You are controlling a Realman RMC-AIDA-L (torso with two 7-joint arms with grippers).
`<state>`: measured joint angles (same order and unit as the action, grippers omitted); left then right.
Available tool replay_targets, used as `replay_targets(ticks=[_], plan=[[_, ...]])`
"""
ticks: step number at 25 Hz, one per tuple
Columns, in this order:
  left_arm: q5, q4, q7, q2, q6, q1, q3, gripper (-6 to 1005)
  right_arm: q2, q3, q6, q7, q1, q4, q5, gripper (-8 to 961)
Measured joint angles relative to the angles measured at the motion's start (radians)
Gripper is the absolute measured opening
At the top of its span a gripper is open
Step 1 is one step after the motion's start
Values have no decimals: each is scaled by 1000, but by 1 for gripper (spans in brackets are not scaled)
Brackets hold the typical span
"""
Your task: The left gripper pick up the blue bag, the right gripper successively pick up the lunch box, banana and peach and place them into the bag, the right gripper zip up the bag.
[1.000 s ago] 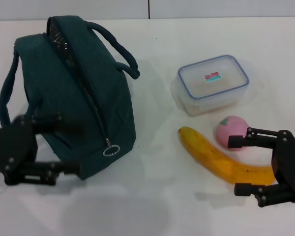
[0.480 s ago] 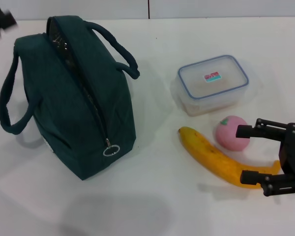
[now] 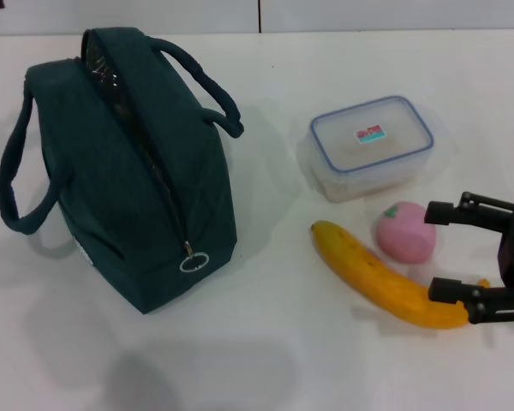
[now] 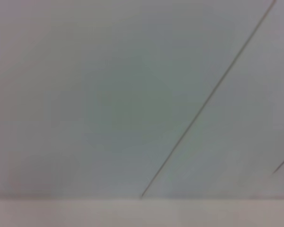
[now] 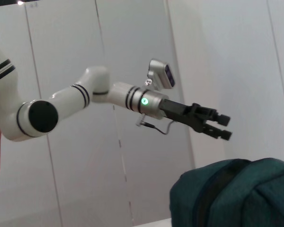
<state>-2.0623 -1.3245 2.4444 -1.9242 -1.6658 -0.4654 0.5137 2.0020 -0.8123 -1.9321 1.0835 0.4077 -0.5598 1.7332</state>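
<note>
The dark teal-blue bag (image 3: 120, 180) stands on the white table at the left, its zipper open along the top and the ring pull (image 3: 194, 260) at the near end. The clear lunch box (image 3: 371, 145) with a blue rim lies at the right. The pink peach (image 3: 403, 231) and the yellow banana (image 3: 377, 276) lie in front of it. My right gripper (image 3: 430, 252) is open at the right edge, its fingers above the banana's right end, beside the peach. My left gripper (image 5: 221, 126) is raised high at the far left, open and empty.
The white table (image 3: 265, 342) has bare room in front of the bag and between the bag and the fruit. A white panelled wall (image 5: 132, 56) stands behind. The left wrist view shows only that wall (image 4: 109, 104) and a strip of the table.
My left gripper has lifted from the bag's near left side up and away to the far left, almost out of the head view. My right gripper has drawn back to the right.
</note>
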Motion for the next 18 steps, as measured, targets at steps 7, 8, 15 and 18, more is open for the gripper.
replay_targets(ticks=[7, 8, 15, 18], plan=[[-87, -259, 296, -2, -117, 7, 209, 888, -10, 40, 2, -1, -7, 1, 1, 845], [-97, -272, 311, -7, -121, 4, 230, 887, -10, 40, 2, -1, -7, 1, 1, 845], [-197, -283, 430, -36, -124, -6, 259, 886, -21, 48, 5, -2, -7, -4, 1, 843], [-203, -275, 433, -45, -125, 1, 274, 885, -26, 56, 6, -2, -6, -3, 1, 843]])
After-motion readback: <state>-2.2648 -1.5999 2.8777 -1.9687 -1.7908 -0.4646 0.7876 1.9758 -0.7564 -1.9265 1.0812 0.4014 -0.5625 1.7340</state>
